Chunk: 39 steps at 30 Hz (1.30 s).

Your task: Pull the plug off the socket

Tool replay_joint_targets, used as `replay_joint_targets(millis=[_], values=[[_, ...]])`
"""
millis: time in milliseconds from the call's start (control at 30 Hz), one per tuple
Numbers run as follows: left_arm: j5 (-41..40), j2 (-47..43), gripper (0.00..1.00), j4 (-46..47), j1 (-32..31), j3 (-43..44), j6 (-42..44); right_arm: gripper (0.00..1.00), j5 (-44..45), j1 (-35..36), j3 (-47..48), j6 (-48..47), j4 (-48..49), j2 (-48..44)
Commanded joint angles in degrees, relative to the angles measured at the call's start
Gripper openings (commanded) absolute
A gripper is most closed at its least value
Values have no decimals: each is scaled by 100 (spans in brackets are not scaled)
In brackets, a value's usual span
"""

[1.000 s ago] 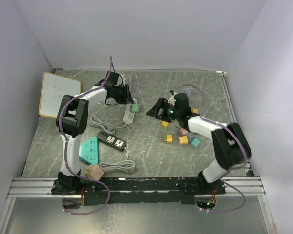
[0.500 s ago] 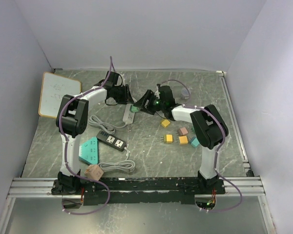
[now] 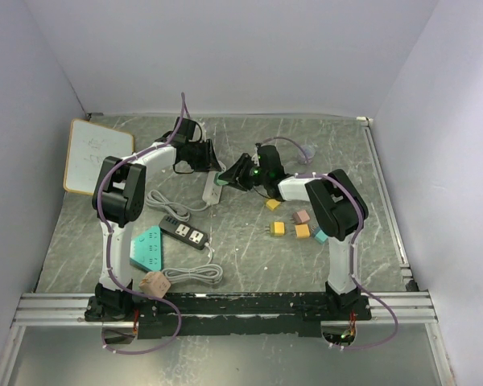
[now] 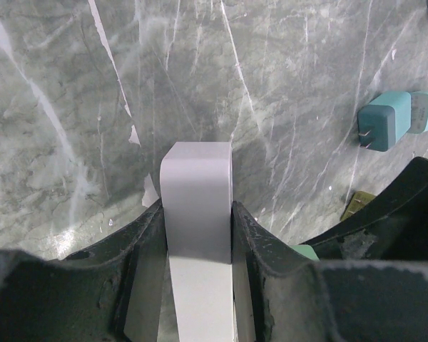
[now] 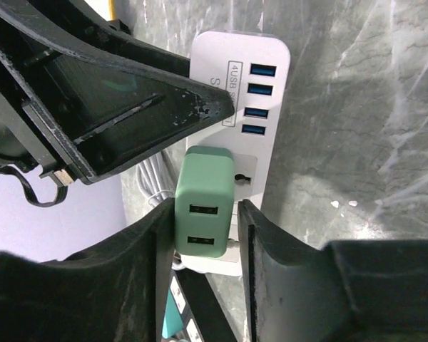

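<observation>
- Strip (image 3: 212,190): white, with a row of blue USB ports. It lies on the table (image 3: 249,241) near the middle of the far edge, its long axis running roughly far to near.
- Plug (image 5: 204,199): a green block seated in the strip's socket, just beside the USB ports; not yet withdrawn.
- Left gripper (image 4: 197,214): pinches the strip across its width, fingers (image 4: 144,246) pressed to both long sides. It serves as the anchor.
- Right gripper (image 5: 205,217): its fingers (image 5: 262,246) straddle the plug's two flanks and are still closing, with a small gap left between the plug and the right finger.
- Step in hand, as judged: securing the plug before extraction.
- Good practice: pull straight along the prongs' axis, away from the socket face. A tilted pull would likely bind the prongs or lever the strip upward.
- The left grip should hold firm against the pull; otherwise strip and plug would travel together.
- The two grippers stand very close together, so the pull should lead away from the left one to avoid a knock.
</observation>
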Motion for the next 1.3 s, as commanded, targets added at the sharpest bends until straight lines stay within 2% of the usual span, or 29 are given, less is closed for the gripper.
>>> replay_joint_targets(millis=[0, 100, 167, 633, 833, 1000, 1133, 1267], values=[[-93, 177, 25, -269, 52, 12, 221, 32, 334, 18, -114, 105, 193, -119], [-138, 183, 25, -298, 69, 25, 249, 10, 496, -20, -305, 170, 231, -480], [-188, 186, 23, -322, 91, 43, 289, 0, 589, -69, -508, 254, 378, -657], [-260, 212, 23, -351, 114, 56, 369, 0, 632, -169, -791, 15, 205, -1214], [-261, 253, 25, -385, 118, 93, 359, 0, 386, -246, -1140, -785, 28, -1735], [-217, 336, 29, -487, 185, 178, 347, 0, 758, -323, -1537, -1716, -783, -2565], [-96, 411, 40, -590, 275, 286, 341, 0, 1158, -504, -1955, -2258, -1574, -3344], [43, 349, 63, -577, 348, 254, 310, 0, 1234, -862, -2543, -2474, -2145, -4155]])
